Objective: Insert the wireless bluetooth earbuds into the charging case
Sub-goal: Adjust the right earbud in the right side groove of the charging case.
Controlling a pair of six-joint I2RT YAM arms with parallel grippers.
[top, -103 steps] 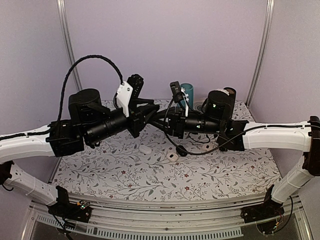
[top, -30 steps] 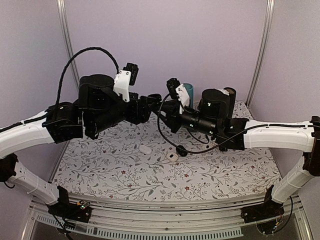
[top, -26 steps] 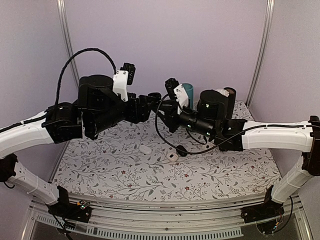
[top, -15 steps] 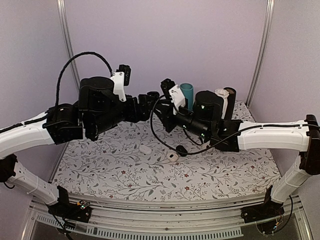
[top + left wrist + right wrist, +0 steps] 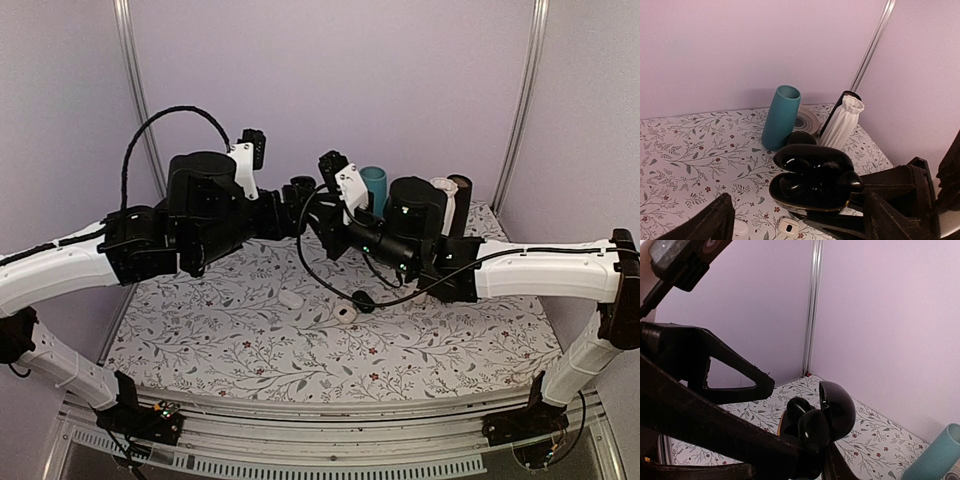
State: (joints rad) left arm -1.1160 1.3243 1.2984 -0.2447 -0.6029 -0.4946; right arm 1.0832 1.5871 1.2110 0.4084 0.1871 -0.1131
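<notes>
The right fingers (image 5: 890, 184) hold the open case (image 5: 812, 177), at 12 o'clock just ahead of the wide left fingers (image 5: 715, 222).

The charging case (image 5: 812, 180) is glossy black, the cup (image 5: 781, 117) teal, the vase (image 5: 842, 122) white, the tablecloth (image 5: 690, 145) white with grey sprigs and red flowers.

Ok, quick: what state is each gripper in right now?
Left gripper: open, holding nothing.
Right gripper: shut on the black charging case, whose lid is open.
</notes>
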